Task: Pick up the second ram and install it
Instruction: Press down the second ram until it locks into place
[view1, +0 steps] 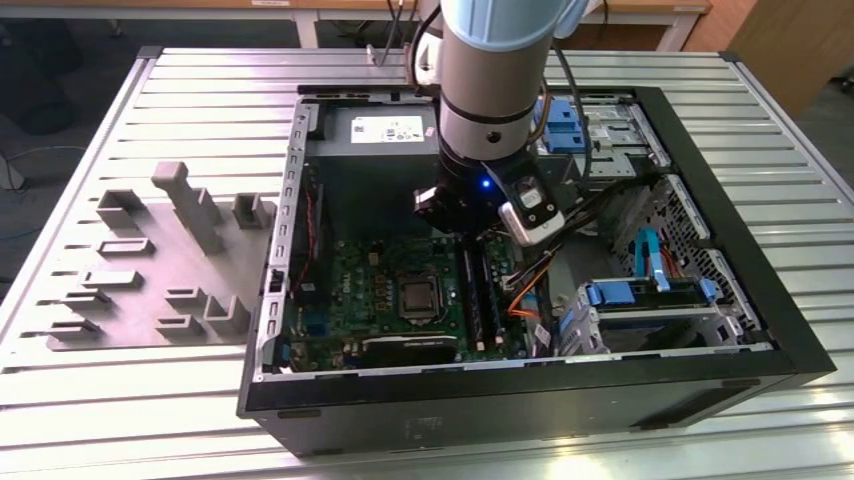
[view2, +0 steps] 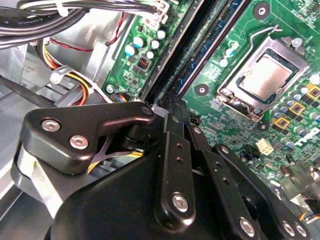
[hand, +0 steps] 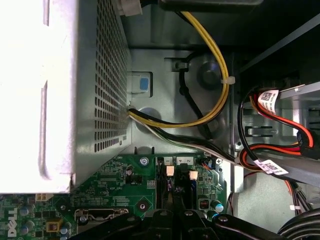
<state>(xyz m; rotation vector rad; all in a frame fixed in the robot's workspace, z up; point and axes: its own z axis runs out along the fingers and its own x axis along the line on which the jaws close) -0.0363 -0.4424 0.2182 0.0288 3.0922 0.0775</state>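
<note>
The second ram (view1: 473, 296) stands on edge in a slot of the green motherboard (view1: 360, 275) inside the open computer case (view1: 534, 400). In the second wrist view the second ram (view2: 197, 50) is a thin blue-green strip between black slot walls, running away from my fingertips. My gripper (view1: 466, 238) hangs low over the slots' end nearest the power-supply box (view1: 380, 128). In both wrist views my gripper (view2: 171, 100) (hand: 173, 212) has its black fingers (view2: 176, 150) closed together at that end of the stick. They don't pinch the stick's edge; whether they rest on it is hidden.
The processor in its socket (view2: 265, 75) lies beside the slots. Yellow, black and red cable bundles (hand: 216, 75) run past the perforated power-supply box (hand: 75, 90). Blue drive brackets (view1: 627, 292) fill the case's side at the exterior view's right. A grey parts fixture (view1: 160, 260) stands on the slatted table.
</note>
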